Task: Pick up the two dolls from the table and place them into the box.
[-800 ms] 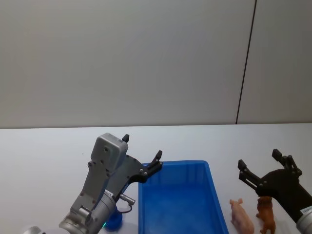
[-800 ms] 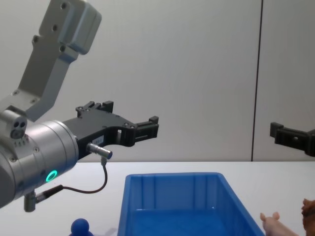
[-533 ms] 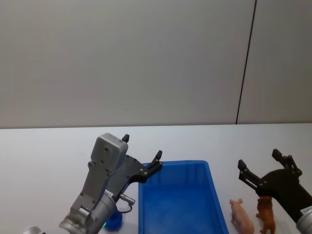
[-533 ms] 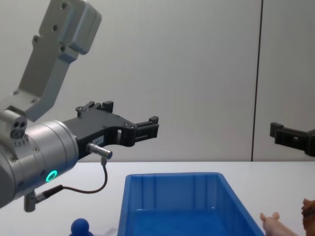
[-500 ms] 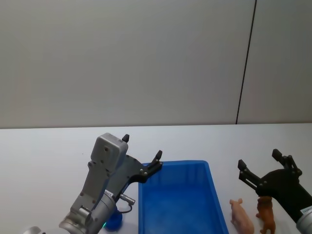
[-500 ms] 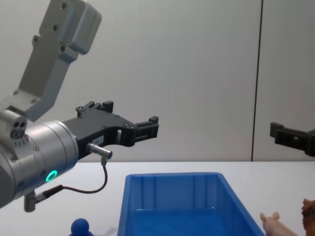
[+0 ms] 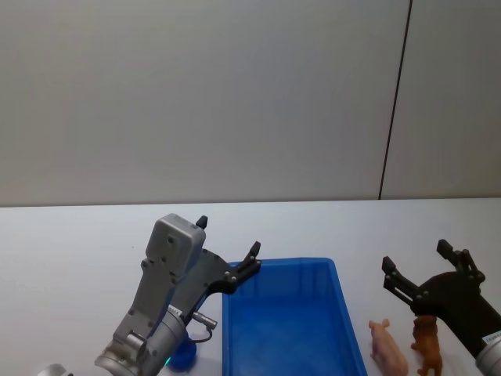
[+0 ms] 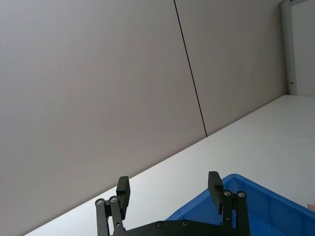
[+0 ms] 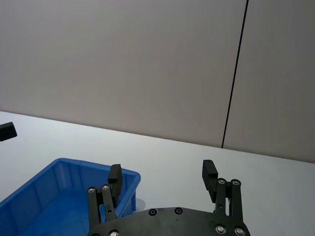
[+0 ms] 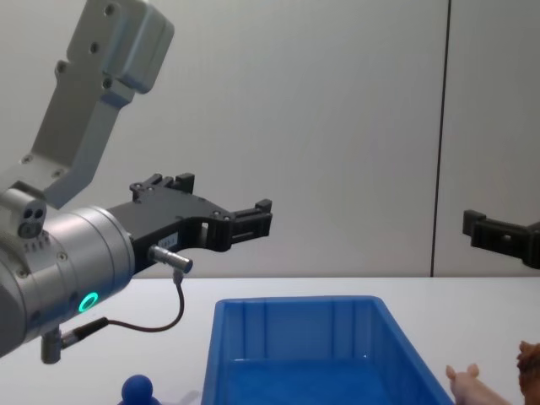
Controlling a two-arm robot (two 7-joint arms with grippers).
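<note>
Nothing was placed yet: the pink doll [image 7: 389, 349] and brown doll [image 7: 427, 343] stood at lower right beside the empty box [image 7: 293, 262], while the left gripper [image 7: 228, 235] and right gripper [image 7: 416, 254] gaped wide, holding nothing.

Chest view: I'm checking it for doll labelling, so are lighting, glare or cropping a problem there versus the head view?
Chest view: even light, no strong glare on the box; the pink doll and brown doll are cut by the lower right frame edge. Head view: equally even light, both dolls show right of the box, near the open right pincer.
</note>
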